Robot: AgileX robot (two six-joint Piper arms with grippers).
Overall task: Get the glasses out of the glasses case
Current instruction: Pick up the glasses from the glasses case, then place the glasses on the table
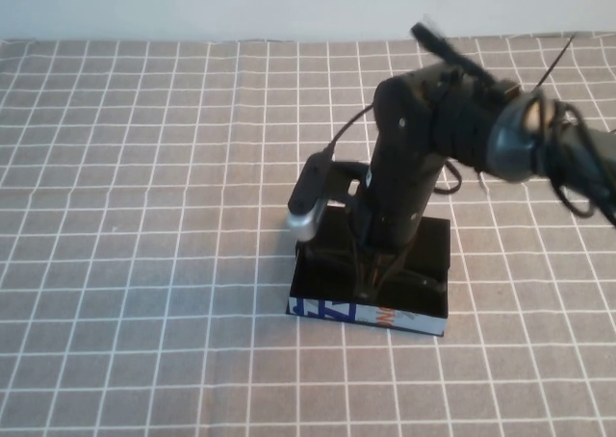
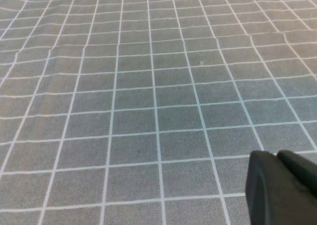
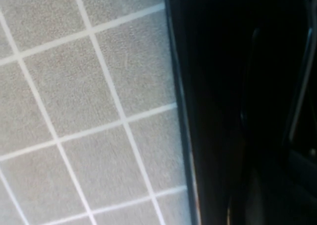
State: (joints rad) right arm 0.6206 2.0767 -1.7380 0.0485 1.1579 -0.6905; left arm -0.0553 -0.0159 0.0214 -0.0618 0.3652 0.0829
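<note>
The glasses case [image 1: 371,315] is a black box with a white front printed in blue and orange, lying open at the table's middle. My right gripper [image 1: 372,281] reaches straight down into it from the right arm. The glasses [image 1: 424,282] show only as a dark ridge in the black interior, on both sides of the gripper's fingertips. In the right wrist view the case wall [image 3: 181,111] runs beside the cloth, and thin glossy black bars [image 3: 298,96] lie inside. My left gripper [image 2: 277,158] is out of the high view, shut and empty above bare cloth.
A grey tablecloth [image 1: 144,216] with a white grid covers the whole table. The right arm's camera housing [image 1: 310,201] and cables [image 1: 568,182] hang over the case. A pale wall runs along the far edge.
</note>
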